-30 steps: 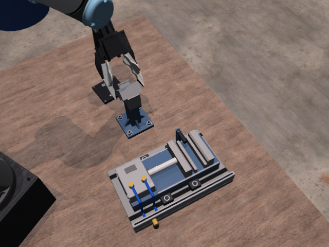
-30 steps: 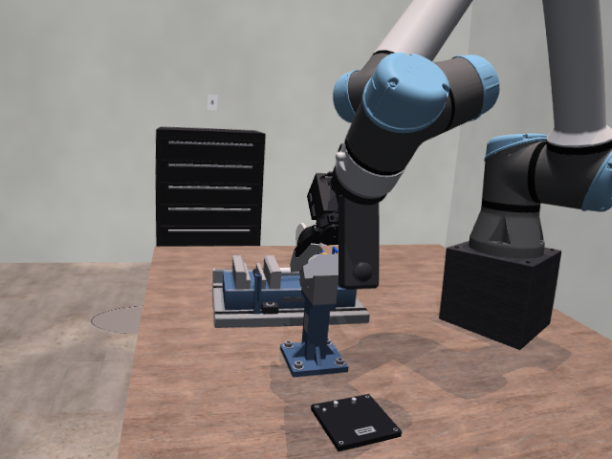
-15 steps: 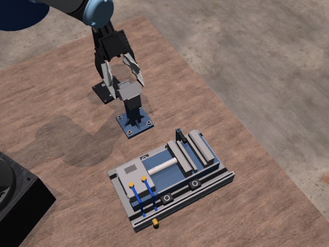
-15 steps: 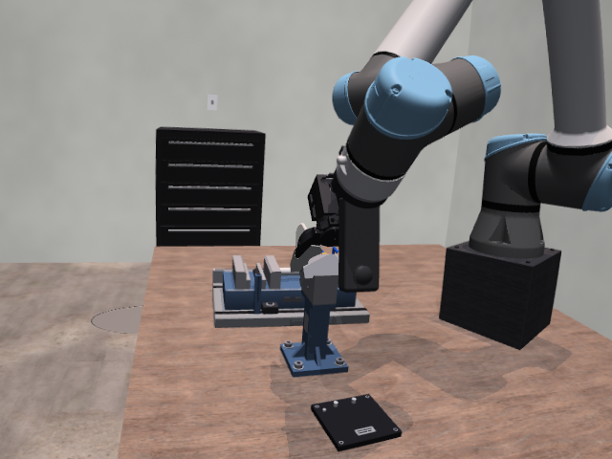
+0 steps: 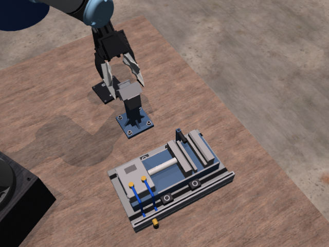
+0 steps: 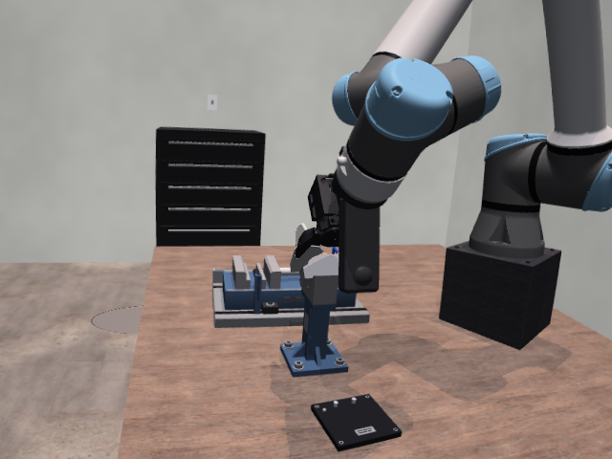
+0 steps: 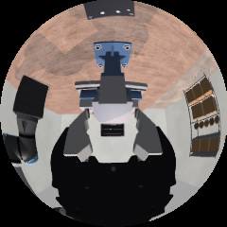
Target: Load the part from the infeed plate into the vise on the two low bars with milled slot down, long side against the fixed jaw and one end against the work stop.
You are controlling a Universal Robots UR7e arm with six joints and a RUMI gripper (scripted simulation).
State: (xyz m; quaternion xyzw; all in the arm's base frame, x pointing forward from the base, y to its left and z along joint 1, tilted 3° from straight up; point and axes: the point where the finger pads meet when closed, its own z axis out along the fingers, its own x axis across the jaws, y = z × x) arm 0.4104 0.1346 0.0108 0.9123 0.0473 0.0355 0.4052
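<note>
The grey part (image 5: 129, 91) lies in the V-block (image 5: 132, 106) on top of its dark post, which stands on a blue bolted base (image 5: 134, 122). My gripper (image 5: 127, 89) is open and points down over the part, one finger on each side of it with a gap at each. In the wrist view the part (image 7: 112, 111) sits between my two fingers. From the side, the part (image 6: 318, 269) sits just below my gripper (image 6: 309, 242). The black infeed plate (image 5: 104, 91) is bare. The vise (image 5: 172, 172) stands open with nothing between its jaws, and the work stop (image 5: 182, 137) is at its far end.
The arm's black pedestal (image 6: 499, 291) stands at the table's corner. A black drawer cabinet (image 6: 209, 186) stands beyond the table. The vise's air cylinder (image 5: 134, 178) with blue hoses is at its near end. The infeed plate (image 6: 355, 421) lies in front of the V-block stand (image 6: 314, 336).
</note>
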